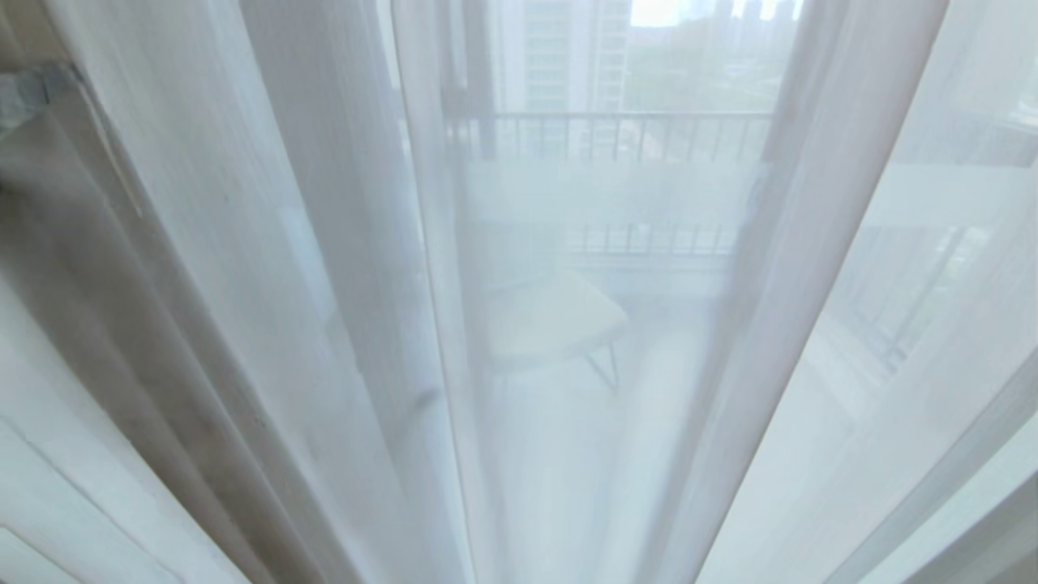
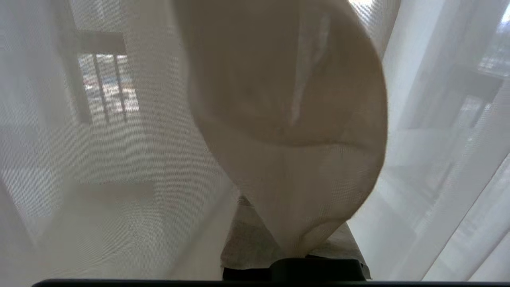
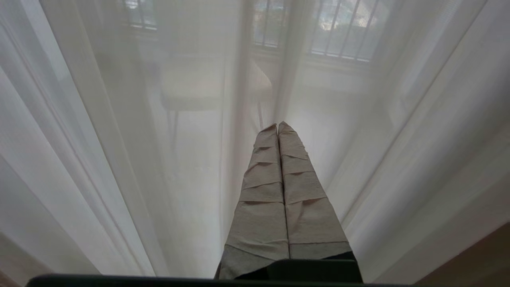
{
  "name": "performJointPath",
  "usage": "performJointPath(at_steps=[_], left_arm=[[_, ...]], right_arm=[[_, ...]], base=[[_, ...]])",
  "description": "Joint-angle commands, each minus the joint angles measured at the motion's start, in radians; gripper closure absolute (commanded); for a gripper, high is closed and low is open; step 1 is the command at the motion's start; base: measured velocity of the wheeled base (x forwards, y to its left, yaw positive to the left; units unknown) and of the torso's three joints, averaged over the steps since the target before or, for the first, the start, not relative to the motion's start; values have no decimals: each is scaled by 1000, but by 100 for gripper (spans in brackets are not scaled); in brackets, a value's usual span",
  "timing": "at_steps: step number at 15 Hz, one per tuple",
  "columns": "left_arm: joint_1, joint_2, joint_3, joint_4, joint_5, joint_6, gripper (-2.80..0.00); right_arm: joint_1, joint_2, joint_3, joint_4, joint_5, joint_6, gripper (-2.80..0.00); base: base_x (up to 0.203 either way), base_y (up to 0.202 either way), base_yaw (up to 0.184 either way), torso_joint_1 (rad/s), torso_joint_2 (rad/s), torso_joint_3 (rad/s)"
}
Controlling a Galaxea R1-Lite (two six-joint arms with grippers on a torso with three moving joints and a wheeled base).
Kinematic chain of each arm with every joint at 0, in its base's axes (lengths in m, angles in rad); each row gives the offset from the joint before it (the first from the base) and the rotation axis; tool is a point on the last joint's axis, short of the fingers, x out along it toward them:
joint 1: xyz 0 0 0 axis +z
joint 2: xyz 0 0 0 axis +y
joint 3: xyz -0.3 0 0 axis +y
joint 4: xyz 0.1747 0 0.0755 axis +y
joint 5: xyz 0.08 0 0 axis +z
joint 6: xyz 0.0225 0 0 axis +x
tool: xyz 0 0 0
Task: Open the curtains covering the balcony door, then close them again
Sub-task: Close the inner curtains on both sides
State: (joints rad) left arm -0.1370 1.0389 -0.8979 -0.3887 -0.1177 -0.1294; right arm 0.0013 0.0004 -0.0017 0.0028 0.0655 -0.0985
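Sheer white curtains (image 1: 324, 268) hang in folds across the whole head view, and only the tip of my left gripper shows there, at the upper left edge. Through them I make out the balcony door's dark frame (image 1: 480, 89) and a frosted band (image 1: 624, 191) on its glass. In the left wrist view my left gripper (image 2: 295, 247) is shut on a bunched fold of curtain (image 2: 287, 119), which balloons out over its grey-taped fingers (image 2: 247, 239). My right gripper (image 3: 277, 125) is shut with nothing in it, its taped fingertips close against the sheer curtain (image 3: 119, 139).
Behind the sheer cloth stand a pale chair (image 1: 551, 324) and the balcony railing (image 1: 632, 134). A white panel (image 1: 49, 503) fills the lower left corner of the head view. A strip of brown floor (image 3: 490, 259) shows beside the right gripper.
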Motion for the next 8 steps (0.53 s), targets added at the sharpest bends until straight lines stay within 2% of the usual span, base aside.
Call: performJointPath(at_steps=[1,4,8], left_arm=[[-8,4,-67,28,-4,-1,0],[-81,61,-166,100,-5,0,0],[-200,158,-276,108,5,1,0]], right_arm=[[0,0,0,0,0,-1,0],[0,0,2,0,0,-1,0],[0,0,0,0,1,-1,0]], base=[[0,0,0,0,0,0],[0,0,0,0,0,0],[0,0,0,0,0,0]])
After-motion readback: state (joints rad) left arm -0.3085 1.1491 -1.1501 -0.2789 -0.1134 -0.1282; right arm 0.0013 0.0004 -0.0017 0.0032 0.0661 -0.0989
